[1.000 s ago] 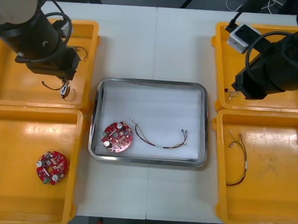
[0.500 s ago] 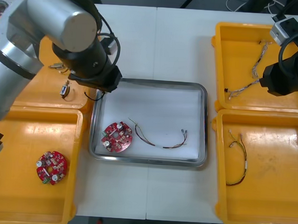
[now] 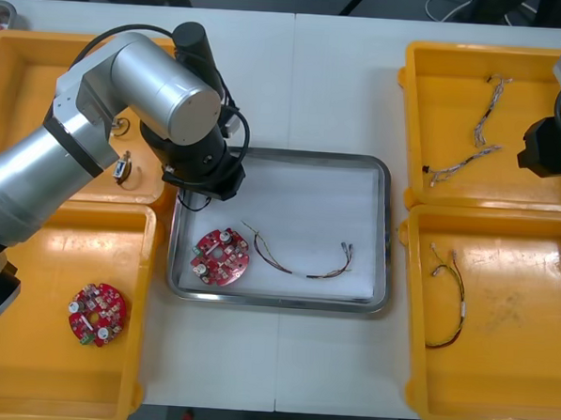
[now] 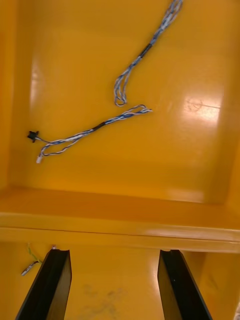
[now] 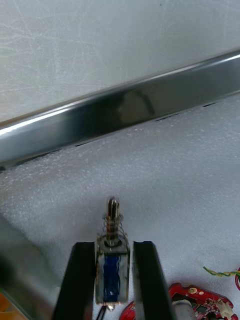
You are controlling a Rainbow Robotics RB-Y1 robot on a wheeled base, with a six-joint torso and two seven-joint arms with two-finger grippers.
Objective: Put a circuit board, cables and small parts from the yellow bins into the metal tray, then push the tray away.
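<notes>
Metal tray [image 3: 384, 236]: white lining, its far half and right side bare. The rim runs just beyond the left gripper [image 5: 114, 246].
Left gripper: over the tray's far-left corner, opening around a small metal part [image 5: 111, 274]. The part has a blue body, with a spring and pin poking out past the fingertips, and rests on the lining.
In the tray: red circuit board [image 3: 221, 257] at near left, red and yellow cable [image 3: 301, 260] beside it.
Right gripper [image 4: 114, 253]: fingers spread and empty, well right of the tray, over the wall between two yellow bins. The far bin [image 3: 412, 123] holds blue and white cables [image 3: 464, 163].
</notes>
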